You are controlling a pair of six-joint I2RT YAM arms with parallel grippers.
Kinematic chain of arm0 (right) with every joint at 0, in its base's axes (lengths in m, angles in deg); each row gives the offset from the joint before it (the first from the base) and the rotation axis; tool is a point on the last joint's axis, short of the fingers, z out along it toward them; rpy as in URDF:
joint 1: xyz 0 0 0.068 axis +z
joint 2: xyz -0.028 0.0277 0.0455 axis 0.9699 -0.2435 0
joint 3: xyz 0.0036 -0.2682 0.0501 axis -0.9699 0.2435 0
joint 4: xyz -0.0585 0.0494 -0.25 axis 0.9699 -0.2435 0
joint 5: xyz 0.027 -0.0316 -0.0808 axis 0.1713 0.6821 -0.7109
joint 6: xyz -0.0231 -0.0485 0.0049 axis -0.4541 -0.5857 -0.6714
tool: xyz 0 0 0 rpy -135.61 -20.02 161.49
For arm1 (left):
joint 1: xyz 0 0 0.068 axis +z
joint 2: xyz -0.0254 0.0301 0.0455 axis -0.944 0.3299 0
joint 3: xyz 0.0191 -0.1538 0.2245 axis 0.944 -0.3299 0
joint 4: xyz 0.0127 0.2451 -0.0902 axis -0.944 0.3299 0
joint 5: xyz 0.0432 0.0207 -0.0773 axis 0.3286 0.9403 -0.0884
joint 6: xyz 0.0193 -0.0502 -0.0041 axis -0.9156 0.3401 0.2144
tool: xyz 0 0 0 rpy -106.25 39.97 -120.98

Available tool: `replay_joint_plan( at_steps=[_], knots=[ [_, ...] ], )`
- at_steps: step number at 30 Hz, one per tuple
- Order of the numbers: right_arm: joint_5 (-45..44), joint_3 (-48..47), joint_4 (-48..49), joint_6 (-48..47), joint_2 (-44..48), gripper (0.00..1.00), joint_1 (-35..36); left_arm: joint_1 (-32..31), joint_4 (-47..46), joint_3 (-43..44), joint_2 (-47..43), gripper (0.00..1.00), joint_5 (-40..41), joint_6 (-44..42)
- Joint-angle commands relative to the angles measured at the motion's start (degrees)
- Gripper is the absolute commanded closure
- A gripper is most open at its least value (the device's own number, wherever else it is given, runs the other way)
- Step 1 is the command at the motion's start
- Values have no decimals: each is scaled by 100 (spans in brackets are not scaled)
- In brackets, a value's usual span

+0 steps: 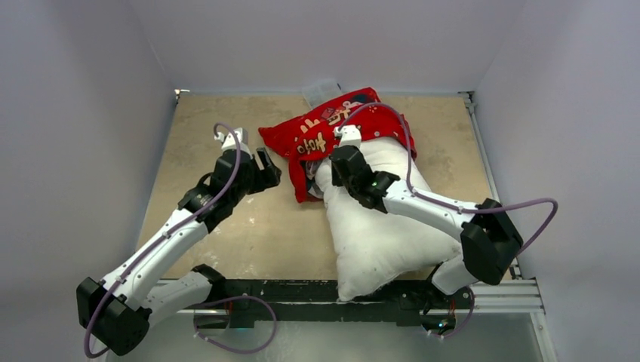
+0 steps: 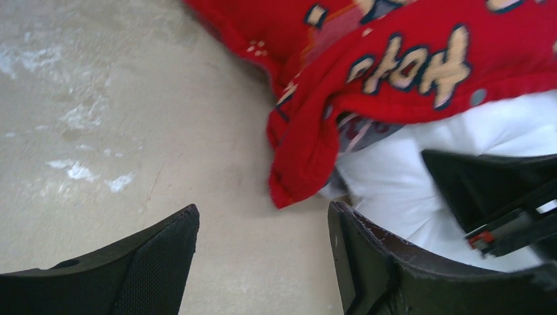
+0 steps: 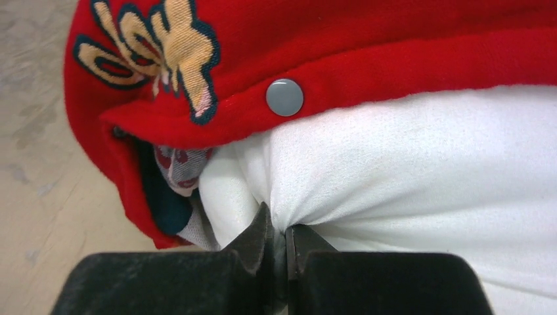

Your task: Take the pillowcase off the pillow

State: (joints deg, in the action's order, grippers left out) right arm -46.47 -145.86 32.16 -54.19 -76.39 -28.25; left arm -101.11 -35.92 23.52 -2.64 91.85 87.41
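Tan tabletop, scuffed and blotched, boxed in by pale walls on three sides, with a black rail along the near edge.

Item 1, pillow: white, plump; found lying lengthwise on the right half of the tabletop, near end over the rail, far end inside the pillowcase.

Item 2, pillowcase: red, printed with cream lettering; found bunched over the far end of the pillow, hem rolled back, one grey snap showing on the hem, a loose corner trailing left onto the bare tabletop.

Item 3, right gripper: fingers found pressed together, pinching a fold of the white pillow just below the red hem.

Item 4, left gripper: fingers found spread wide, nothing between them; hung over the bare tabletop just left of the trailing red corner, clear of it.

Item 5, purple cables: looped along both arms.

Item 6, clear plastic object: seen at the far edge behind the pillowcase; kind not made out.
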Motion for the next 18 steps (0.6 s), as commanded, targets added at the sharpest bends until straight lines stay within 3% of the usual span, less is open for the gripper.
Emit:
replay_joint_plan(
  at_steps=[1, 9, 18],
  knots=[
    [1169, 146, 1148, -485, 639, 100, 172, 41, -429, 759, 339, 29, -258, -248],
    [2130, 507, 1754, -810, 1882, 100, 200, 57, -882, 1151, 1244, 29, -838, -160],
    [2159, 586, 1800, -686, 1776, 100, 206, 58, -1577, 851, 1598, 32, -1951, 10]
  ],
)
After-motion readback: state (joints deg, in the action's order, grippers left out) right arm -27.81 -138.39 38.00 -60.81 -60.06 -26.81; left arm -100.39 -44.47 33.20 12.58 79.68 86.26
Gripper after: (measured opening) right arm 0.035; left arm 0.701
